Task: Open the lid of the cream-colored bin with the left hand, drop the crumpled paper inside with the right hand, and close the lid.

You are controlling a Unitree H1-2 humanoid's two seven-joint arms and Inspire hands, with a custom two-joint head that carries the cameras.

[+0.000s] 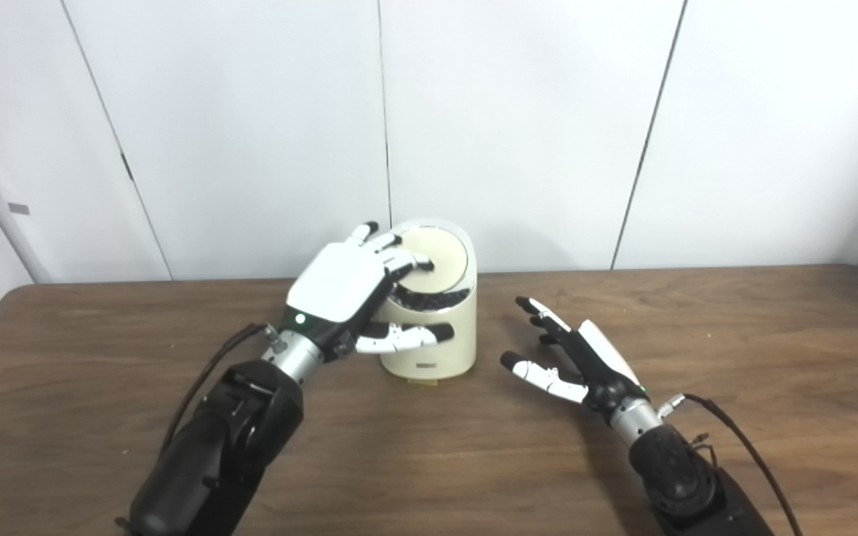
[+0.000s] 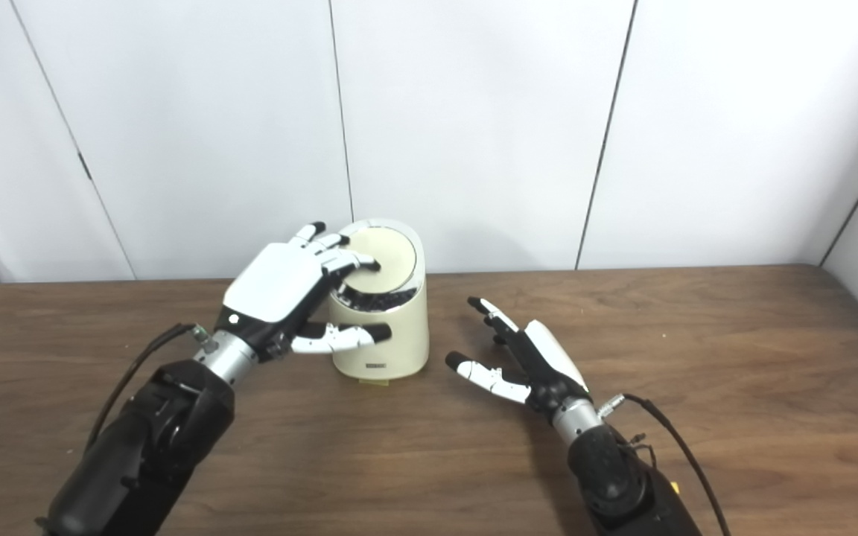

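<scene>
The cream-colored bin [image 1: 440, 342] stands on the table near the back wall. Its round lid [image 1: 440, 253] is tilted, with a dark gap showing under its front edge. My left hand [image 1: 343, 286] reaches over the bin from the left; its fingers [image 1: 399, 260] lie spread on the lid's left part, and its thumb stretches across the front of the bin's body. To the right of the bin my right hand [image 2: 522, 361] hovers low over the table, open and empty, palm turned toward the bin. No crumpled paper shows in either view.
The brown wooden table [image 1: 734, 357] stretches to both sides. White wall panels [image 1: 518, 112] stand close behind the bin. Cables trail from both wrists.
</scene>
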